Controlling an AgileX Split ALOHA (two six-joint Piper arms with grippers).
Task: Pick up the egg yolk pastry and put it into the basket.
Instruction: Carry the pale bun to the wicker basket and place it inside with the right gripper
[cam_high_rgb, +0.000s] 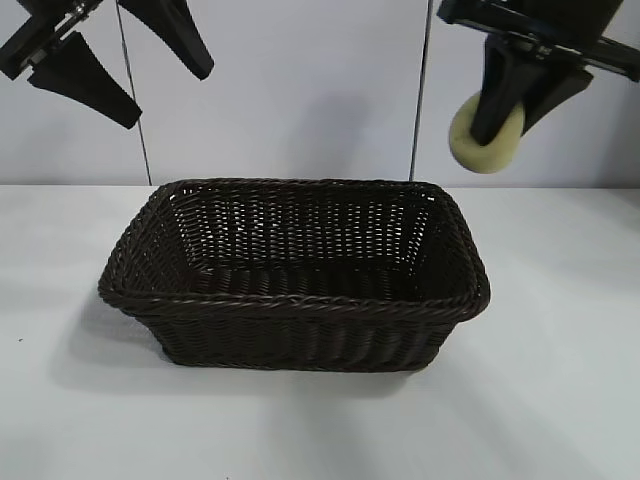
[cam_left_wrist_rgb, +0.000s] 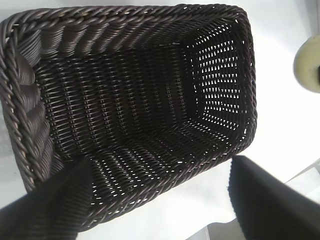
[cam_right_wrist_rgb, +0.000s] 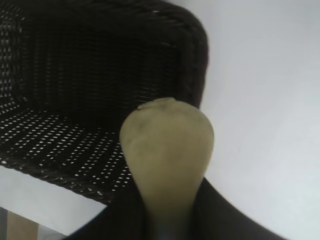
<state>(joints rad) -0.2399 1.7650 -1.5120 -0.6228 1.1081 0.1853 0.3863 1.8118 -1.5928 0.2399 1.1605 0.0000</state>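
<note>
The dark brown woven basket (cam_high_rgb: 300, 300) stands in the middle of the white table and is empty inside. My right gripper (cam_high_rgb: 500, 115) is shut on the pale yellow egg yolk pastry (cam_high_rgb: 487, 138) and holds it high in the air, above and just right of the basket's far right corner. In the right wrist view the pastry (cam_right_wrist_rgb: 167, 155) sits squeezed between the two black fingers, with the basket's corner (cam_right_wrist_rgb: 190, 55) behind it. My left gripper (cam_high_rgb: 140, 70) hangs open and empty high at the upper left; its view looks down into the basket (cam_left_wrist_rgb: 30, 130).
The white table (cam_high_rgb: 560, 380) surrounds the basket on all sides. A pale wall with two vertical seams (cam_high_rgb: 420, 100) stands behind. The pastry also shows at the edge of the left wrist view (cam_left_wrist_rgb: 307, 62).
</note>
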